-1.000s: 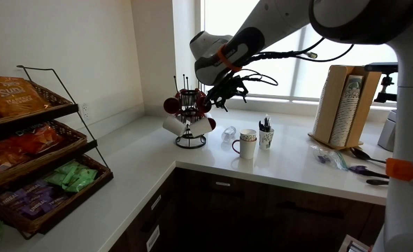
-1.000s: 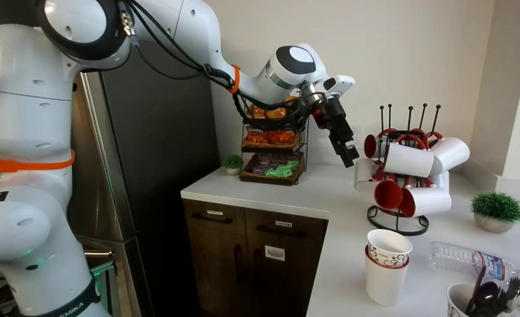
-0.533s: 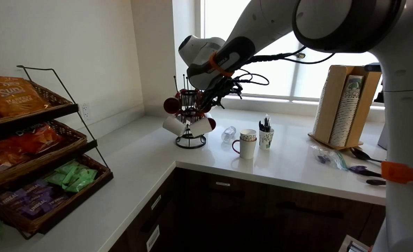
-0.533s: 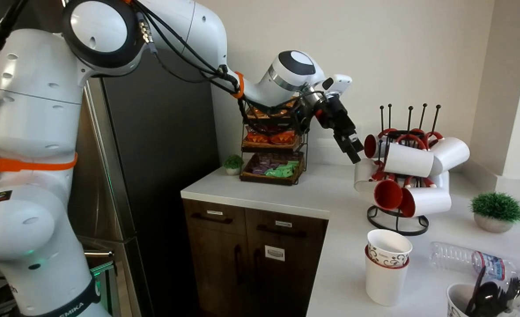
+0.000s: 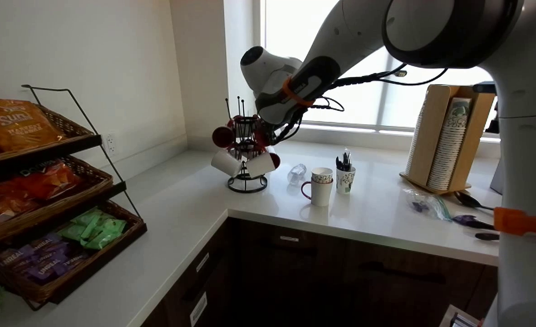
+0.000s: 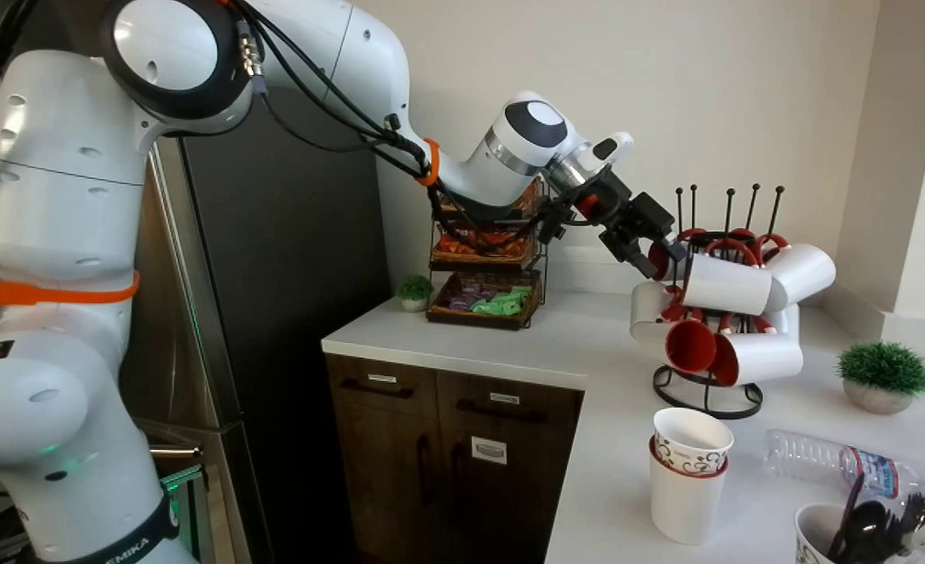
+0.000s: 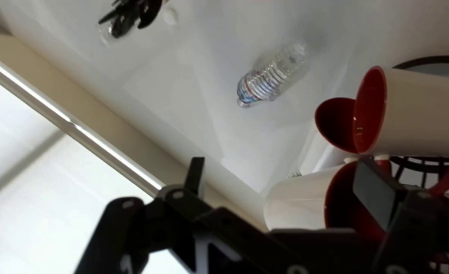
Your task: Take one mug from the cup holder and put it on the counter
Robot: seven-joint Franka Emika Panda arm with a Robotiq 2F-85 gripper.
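The cup holder is a black wire mug tree (image 5: 247, 191) (image 6: 709, 416) on the pale counter (image 5: 172, 200) (image 6: 603, 470). White mugs with red insides and red handles hang on it in two tiers. My gripper (image 6: 660, 258) is open and empty at the upper tier, on its arm-facing side. In the wrist view the gripper (image 7: 285, 182) has its fingers wide apart, with one upper mug (image 7: 296, 199) beyond them. The right finger overlaps that mug's red mouth; I cannot tell if it is inside. In an exterior view the arm mostly hides the gripper.
A mug with a paper cup in it (image 5: 321, 193) (image 6: 688, 501) stands on the counter before the holder. A plastic bottle (image 6: 811, 462), a cutlery cup (image 5: 345, 179) and a potted plant (image 6: 879, 392) are near. A snack rack (image 5: 50, 150) and a wooden cup dispenser (image 5: 438, 141) stand farther off.
My gripper has moved towards the cup holder and turned, so its fingers now show spread at the upper mug. The mugs and holder have not moved.
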